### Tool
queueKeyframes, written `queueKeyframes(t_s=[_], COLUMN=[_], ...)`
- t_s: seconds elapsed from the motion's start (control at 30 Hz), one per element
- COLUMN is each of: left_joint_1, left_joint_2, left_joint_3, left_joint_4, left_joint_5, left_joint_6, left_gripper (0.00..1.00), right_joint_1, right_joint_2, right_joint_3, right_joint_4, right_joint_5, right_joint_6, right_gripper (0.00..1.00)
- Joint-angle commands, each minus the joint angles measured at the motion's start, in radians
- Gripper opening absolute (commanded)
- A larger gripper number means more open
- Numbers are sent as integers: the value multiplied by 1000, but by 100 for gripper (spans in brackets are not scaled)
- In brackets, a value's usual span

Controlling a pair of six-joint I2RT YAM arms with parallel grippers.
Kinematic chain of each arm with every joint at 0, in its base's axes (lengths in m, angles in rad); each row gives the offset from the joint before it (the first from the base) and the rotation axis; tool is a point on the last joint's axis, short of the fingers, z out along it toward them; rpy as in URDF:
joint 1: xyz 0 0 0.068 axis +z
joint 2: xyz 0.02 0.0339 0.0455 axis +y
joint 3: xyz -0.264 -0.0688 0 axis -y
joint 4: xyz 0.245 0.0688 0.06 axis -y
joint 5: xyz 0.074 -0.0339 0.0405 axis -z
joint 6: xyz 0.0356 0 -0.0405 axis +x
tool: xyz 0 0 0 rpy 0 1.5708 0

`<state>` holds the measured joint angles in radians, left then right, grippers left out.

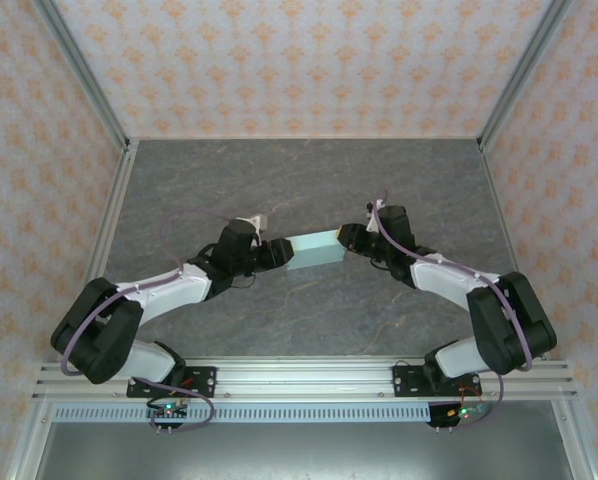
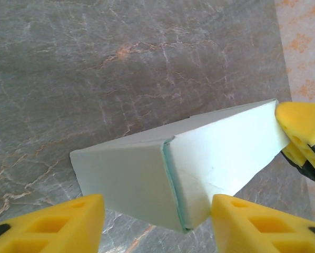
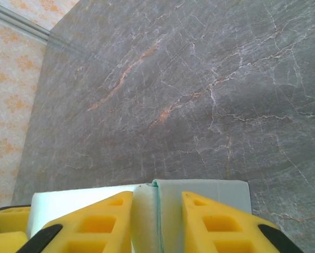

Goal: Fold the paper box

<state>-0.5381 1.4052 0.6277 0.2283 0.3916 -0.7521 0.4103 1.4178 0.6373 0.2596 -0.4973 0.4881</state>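
Right gripper (image 3: 155, 199) was pinching one short end of the paper box (image 1: 314, 249), its yellow fingers (image 3: 94, 224) close together on either side of a seam where a pale flap met the green card. At the opposite end the left gripper (image 2: 157, 203) had its fingers set wider, one on each side of the box's near corner. Whether they pressed the card or only bracketed it could not be told from the wrist view. The box, already a closed mint-green slab, hung between the two arms over the middle of the grey table (image 1: 309, 180), apparently lifted off it. Its long axis ran from one gripper to the other, left to right in the overhead view and tilted slightly away on the right. Each gripper therefore faced the box end-on, with the card straight ahead between its fingertips, and neither arm was nearer than the other. A darker green edge crossed the face nearest the left wrist, probably a flap not yet fully seated, so the next move likely turned on that left end while the right held firm.
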Motion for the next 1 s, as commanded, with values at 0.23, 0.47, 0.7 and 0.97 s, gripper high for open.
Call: queueKeyframes(t_s=[0.23, 0.47, 0.7, 0.97], left_joint_1=[-34, -52, -73, -90], left_joint_2=[32, 35, 50, 94], left_joint_3=[-28, -51, -56, -25], left_joint_4=[30, 16, 2, -28], left_joint_5=[25, 21, 4, -16], left_joint_6=[44, 116, 158, 176], left_gripper=[45, 45, 45, 45], right_joint_1=[13, 14, 19, 28], right_joint_2=[-37, -116, -140, -113], right_joint_3=[-73, -134, -192, -215], right_joint_4=[-221, -220, -158, -113], right_joint_5=[-87, -90, -98, -83], right_joint_6=[-129, -162, -150, -144], right_gripper=[28, 28, 27, 25])
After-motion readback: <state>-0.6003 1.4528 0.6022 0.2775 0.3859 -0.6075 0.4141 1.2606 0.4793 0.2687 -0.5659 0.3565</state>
